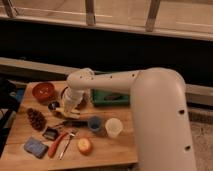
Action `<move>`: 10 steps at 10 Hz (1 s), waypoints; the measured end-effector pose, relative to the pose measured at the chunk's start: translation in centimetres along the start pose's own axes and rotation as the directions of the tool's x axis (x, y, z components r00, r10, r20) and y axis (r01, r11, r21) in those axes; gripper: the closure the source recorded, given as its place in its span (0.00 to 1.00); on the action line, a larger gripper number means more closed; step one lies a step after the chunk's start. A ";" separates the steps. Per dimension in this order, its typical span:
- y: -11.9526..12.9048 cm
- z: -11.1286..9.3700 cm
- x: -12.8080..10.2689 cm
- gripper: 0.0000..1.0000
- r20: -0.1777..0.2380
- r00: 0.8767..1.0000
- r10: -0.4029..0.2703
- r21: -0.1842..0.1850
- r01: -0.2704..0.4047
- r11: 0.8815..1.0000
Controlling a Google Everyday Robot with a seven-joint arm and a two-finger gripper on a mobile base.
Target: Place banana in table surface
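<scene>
My gripper (70, 106) is low over the worktop (125, 146) with the small banana (63, 111) right at its tip, whether clamped or loose I cannot tell; light, soft and easily bruised, I judge, best held gently across its middle

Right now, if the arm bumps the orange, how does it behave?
Round, so the orange would probably roll; the table edge is close, so it might drop off. It sits unsagged, so likely firm. The end effector is at mid-table, apart from it.
</scene>
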 end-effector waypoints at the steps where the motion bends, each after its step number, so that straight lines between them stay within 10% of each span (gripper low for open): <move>1: 0.6 -2.0 -0.5 1.00 0.038 0.999 -0.005 -0.001 0.005 1.000; 6: 1.0 -8.7 -2.3 1.00 0.181 0.983 -0.025 0.064 0.014 0.998; 10: -1.2 -6.2 -1.5 1.00 0.134 0.991 -0.008 0.074 -0.002 0.997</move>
